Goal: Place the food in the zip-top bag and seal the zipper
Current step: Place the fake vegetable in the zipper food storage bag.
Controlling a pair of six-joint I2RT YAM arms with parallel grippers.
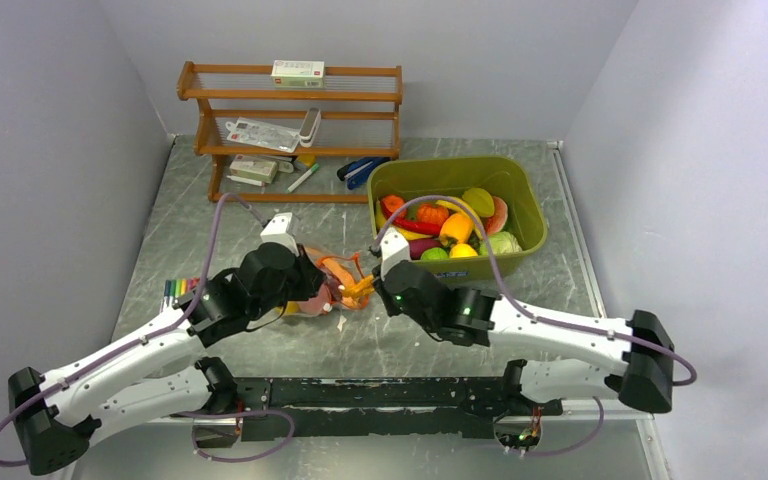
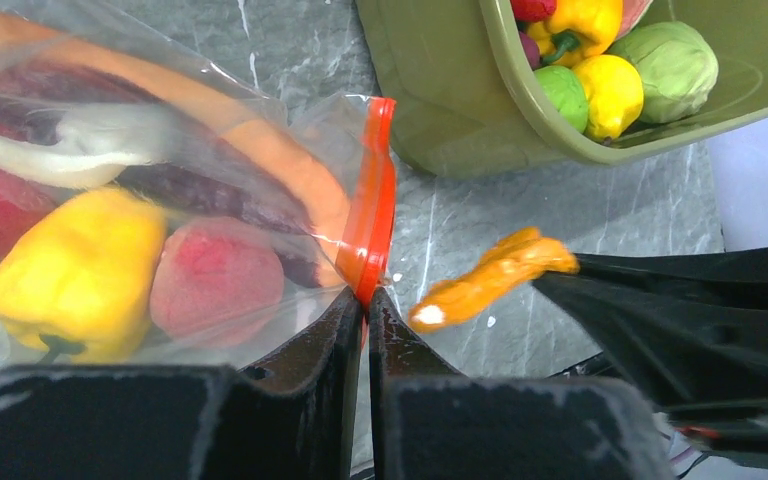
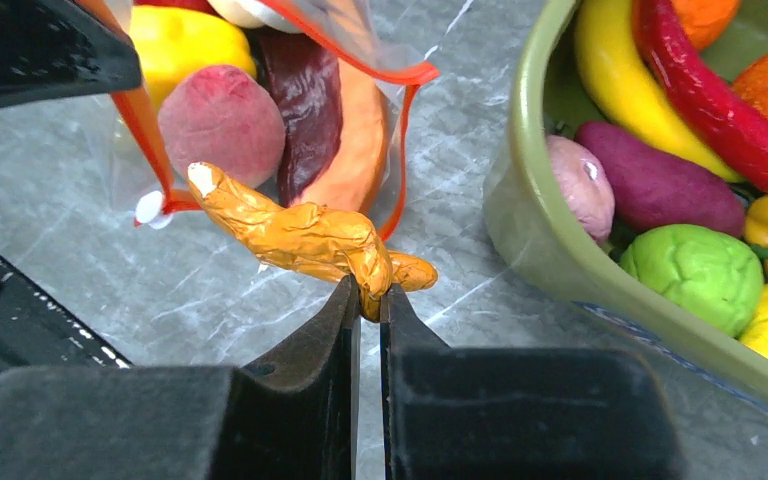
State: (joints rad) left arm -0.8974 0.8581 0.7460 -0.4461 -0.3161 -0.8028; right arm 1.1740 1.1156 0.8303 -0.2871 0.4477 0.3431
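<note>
The clear zip-top bag point(image 2: 160, 180) lies on the table between the arms and holds several toy foods, among them a yellow pepper point(image 2: 75, 270) and a pink peach point(image 2: 215, 280). Its red-orange zipper point(image 2: 372, 200) runs along the mouth. My left gripper point(image 2: 367, 300) is shut on the near end of the zipper. My right gripper point(image 3: 369, 297) is shut on a knobbly orange toy food point(image 3: 295, 235) and holds it just in front of the bag's mouth point(image 3: 400, 150). In the top view the orange piece point(image 1: 358, 288) hangs between both grippers.
An olive-green tub point(image 1: 520, 190) with several more toy fruits and vegetables stands to the right of the bag, close to the right gripper. A wooden rack point(image 1: 290, 95) with packets stands at the back. Marker pens point(image 1: 178, 290) lie at the left.
</note>
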